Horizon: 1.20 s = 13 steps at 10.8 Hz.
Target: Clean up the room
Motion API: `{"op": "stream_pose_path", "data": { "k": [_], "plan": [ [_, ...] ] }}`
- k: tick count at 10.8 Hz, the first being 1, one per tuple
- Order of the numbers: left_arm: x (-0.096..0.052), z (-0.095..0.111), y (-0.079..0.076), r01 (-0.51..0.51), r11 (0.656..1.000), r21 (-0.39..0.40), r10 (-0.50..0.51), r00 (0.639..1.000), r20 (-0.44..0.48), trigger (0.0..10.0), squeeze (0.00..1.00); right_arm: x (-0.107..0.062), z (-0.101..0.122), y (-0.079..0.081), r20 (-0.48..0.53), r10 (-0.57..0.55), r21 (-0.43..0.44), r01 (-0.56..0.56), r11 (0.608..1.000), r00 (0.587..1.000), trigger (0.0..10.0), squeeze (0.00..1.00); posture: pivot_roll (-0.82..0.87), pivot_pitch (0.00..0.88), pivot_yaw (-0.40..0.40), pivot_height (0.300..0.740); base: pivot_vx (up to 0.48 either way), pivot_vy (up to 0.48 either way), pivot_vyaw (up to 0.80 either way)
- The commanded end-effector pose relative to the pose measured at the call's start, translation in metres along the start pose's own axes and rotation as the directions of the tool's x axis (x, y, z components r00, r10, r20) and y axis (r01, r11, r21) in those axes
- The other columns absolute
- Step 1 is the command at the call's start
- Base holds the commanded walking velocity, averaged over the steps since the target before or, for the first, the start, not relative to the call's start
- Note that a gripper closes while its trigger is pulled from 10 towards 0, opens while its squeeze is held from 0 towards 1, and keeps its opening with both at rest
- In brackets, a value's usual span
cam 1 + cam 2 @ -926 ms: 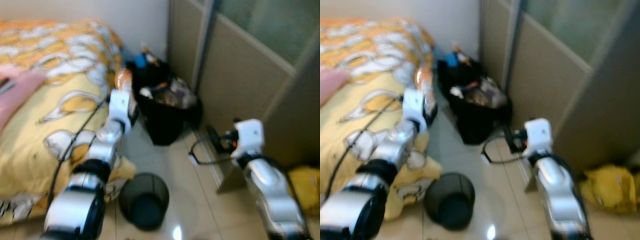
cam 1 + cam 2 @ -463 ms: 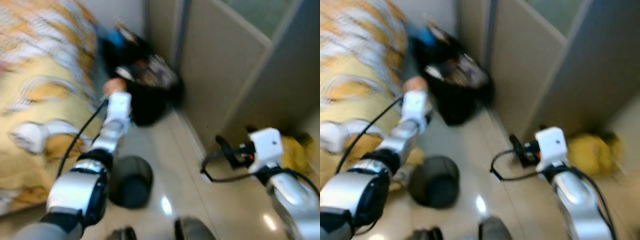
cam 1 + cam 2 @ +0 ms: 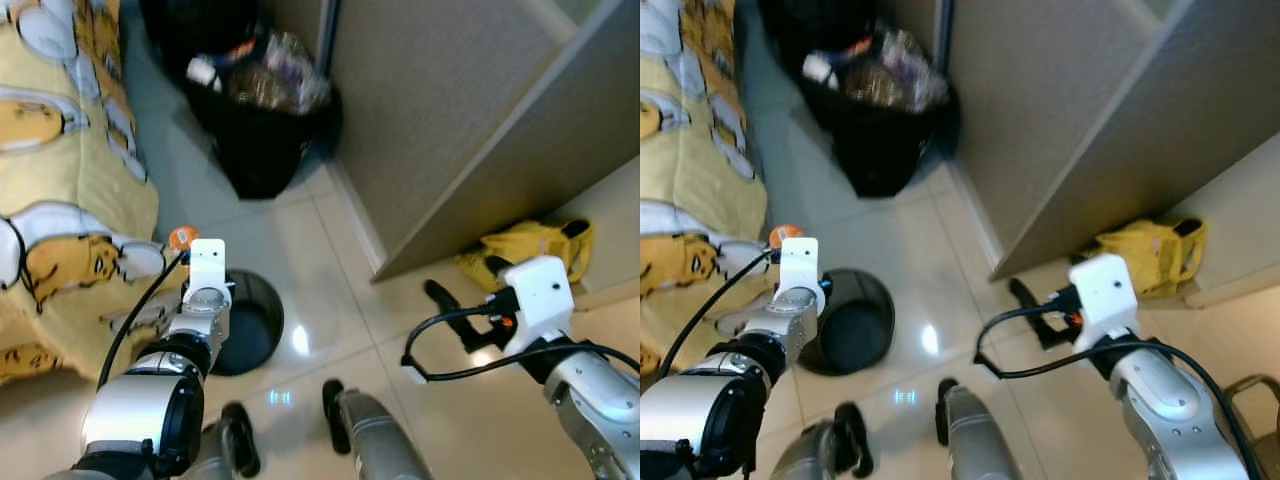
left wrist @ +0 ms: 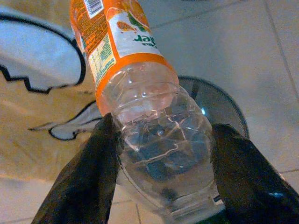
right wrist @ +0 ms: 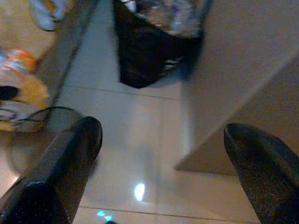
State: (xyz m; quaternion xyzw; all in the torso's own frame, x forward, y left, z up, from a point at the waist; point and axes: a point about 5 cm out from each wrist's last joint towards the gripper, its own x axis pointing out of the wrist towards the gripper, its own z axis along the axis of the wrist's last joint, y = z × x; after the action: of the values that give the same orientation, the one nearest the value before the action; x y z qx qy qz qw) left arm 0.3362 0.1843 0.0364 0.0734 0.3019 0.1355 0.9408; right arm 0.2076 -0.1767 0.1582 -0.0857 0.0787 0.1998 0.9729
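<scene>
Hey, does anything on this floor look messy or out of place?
Yes. A yellow bag lies crumpled on the floor by the partition, and the black trash bag near the bed is overflowing with rubbish. The left gripper holds an empty bottle.

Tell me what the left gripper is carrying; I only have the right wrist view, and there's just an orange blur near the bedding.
Observer: The left gripper is shut on a clear plastic bottle with an orange label.
Operator: Is it over anything?
Observer: Yes, the left wrist view shows the round black mesh bin on the floor right behind the bottle.
Operator: My right gripper looks open. Anything near it?
Observer: The right gripper is open and holds nothing. A yellow bag lies on the floor beyond it, by the partition's edge.
</scene>
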Motion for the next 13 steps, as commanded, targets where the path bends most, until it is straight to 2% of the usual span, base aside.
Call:
{"op": "stream_pose_path", "data": {
  "k": [1,2,3,4,7,9,10,11,12,13],
  "plan": [
    [-0.002,-0.017,-0.004,-0.008,1.000,0.023,0.009,0.998,-0.063,10.0,0.00,-0.005,-0.003,0.006,-0.032,0.040,0.020,-0.039,0.999,0.999,10.0,0.00,-0.60,0.399,-0.096,0.740,0.000,0.000,0.00],
    [-0.003,-0.025,-0.006,-0.010,1.000,0.030,0.013,0.994,-0.104,10.0,0.64,-0.007,-0.006,0.013,-0.052,0.069,0.036,-0.067,0.997,0.996,10.0,0.00,-0.60,0.399,-0.099,0.740,0.000,0.000,0.00],
    [-0.004,-0.027,-0.006,-0.011,0.999,0.041,0.016,0.993,-0.115,10.0,1.00,-0.008,-0.007,0.015,-0.062,0.072,0.041,-0.070,0.997,0.995,10.0,0.00,-0.60,0.399,-0.101,0.740,0.000,0.000,0.00],
    [-0.004,-0.027,-0.006,-0.018,0.999,0.046,0.023,0.992,-0.123,10.0,1.00,-0.009,-0.007,0.016,-0.072,0.074,0.047,-0.071,0.996,0.995,10.0,0.00,-0.60,0.397,-0.102,0.740,0.000,0.000,0.00],
    [-0.001,-0.014,0.006,-0.074,0.991,0.110,0.080,0.996,-0.050,10.0,1.00,-0.006,-0.005,0.016,-0.073,0.083,0.067,-0.078,0.995,0.994,10.0,0.00,-0.58,0.384,-0.094,0.740,0.000,0.000,0.00],
    [0.000,0.009,0.003,-0.044,0.984,0.170,0.036,0.998,0.048,10.0,1.00,0.001,-0.008,0.016,-0.072,0.086,0.071,-0.081,0.994,0.994,10.0,0.00,-0.55,0.357,-0.077,0.740,0.000,0.000,0.00],
    [-0.002,0.028,-0.008,0.020,0.985,0.173,-0.042,0.992,0.122,10.0,0.00,0.009,-0.004,0.014,-0.039,0.067,0.086,-0.063,0.994,0.997,10.0,0.00,-0.52,0.320,-0.059,0.740,0.000,0.000,0.00],
    [-0.006,0.044,-0.021,0.145,0.984,0.103,-0.164,0.964,0.209,10.0,0.00,0.022,-0.004,0.011,-0.019,0.031,0.123,-0.029,0.992,0.999,10.0,0.00,-0.47,0.269,-0.038,0.740,0.000,0.000,0.00],
    [-0.010,0.051,-0.027,0.229,0.964,0.133,-0.259,0.922,0.289,10.0,0.00,0.033,-0.006,0.006,-0.006,-0.008,0.133,0.009,0.991,1.000,10.0,0.00,-0.42,0.227,-0.028,0.740,0.000,0.000,0.00],
    [-0.014,0.059,-0.018,0.194,0.958,0.211,-0.266,0.877,0.401,10.0,0.00,0.044,-0.010,0.001,0.011,-0.045,0.137,0.043,0.990,0.999,10.0,0.00,-0.36,0.162,-0.012,0.740,0.000,0.000,0.00]
  ]
}}
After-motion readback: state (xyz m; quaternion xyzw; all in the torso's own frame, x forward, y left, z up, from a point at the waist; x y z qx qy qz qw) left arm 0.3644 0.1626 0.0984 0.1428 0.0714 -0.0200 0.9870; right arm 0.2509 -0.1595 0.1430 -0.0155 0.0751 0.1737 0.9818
